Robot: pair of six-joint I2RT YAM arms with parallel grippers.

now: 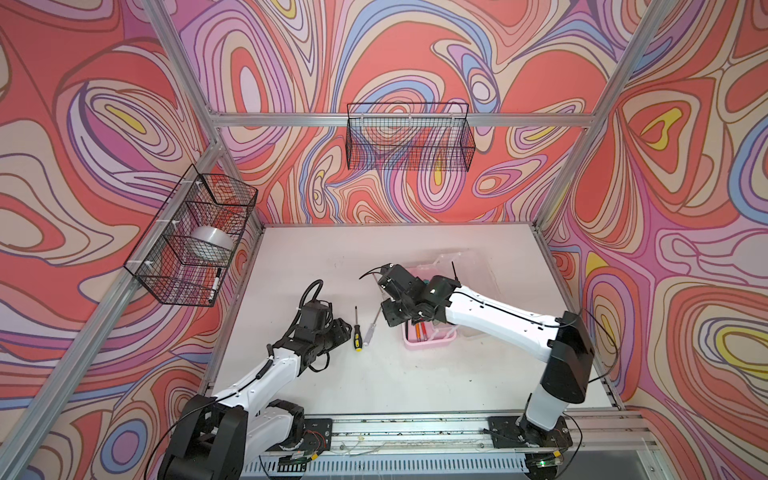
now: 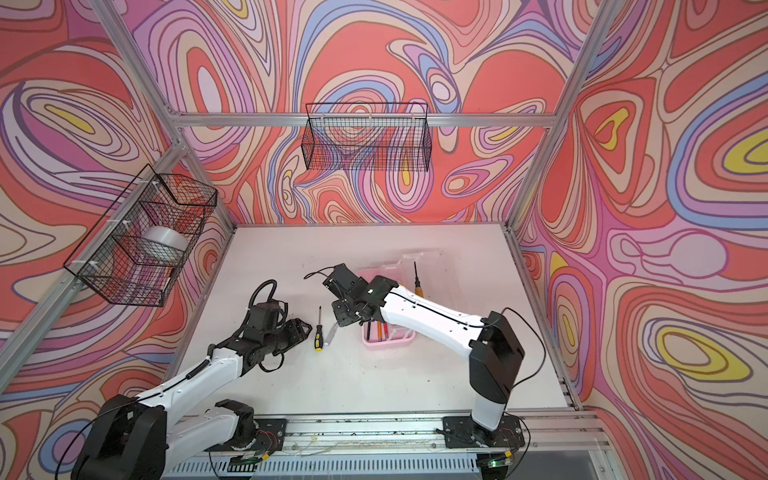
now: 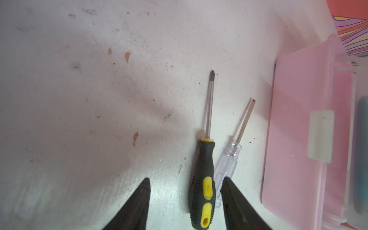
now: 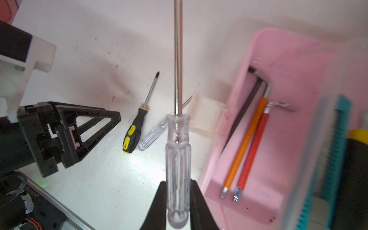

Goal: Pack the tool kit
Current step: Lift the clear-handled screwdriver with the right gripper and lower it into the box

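The tool kit's pink base (image 1: pixel 428 343) (image 4: pixel 278 65) stands open right of centre, its clear lid (image 1: pixel 469 266) folded back. Inside lie orange (image 4: pixel 245 139) and red (image 4: pixel 253 149) rods, a black hex key (image 4: pixel 245 103) and a teal knife (image 4: pixel 334 159). My right gripper (image 4: pixel 178 181) is shut on a long clear-handled screwdriver (image 4: pixel 177 159), held above the table beside the base. A black-yellow screwdriver (image 1: pixel 357 332) (image 3: pixel 203 179) and a small clear screwdriver (image 1: pixel 366 341) (image 3: pixel 227 163) lie on the table. My left gripper (image 3: pixel 186 178) (image 1: pixel 347 328) is open, its fingers above the table to the left of the black-yellow handle.
A black wire basket (image 1: pixel 409 137) hangs on the back wall. Another wire basket (image 1: pixel 166 286) on the left wall holds a tape roll (image 1: pixel 208 241) and a marker (image 1: pixel 215 284). An orange-handled screwdriver (image 2: pixel 417 286) lies by the lid. An aluminium rail (image 1: pixel 415 432) runs along the front.
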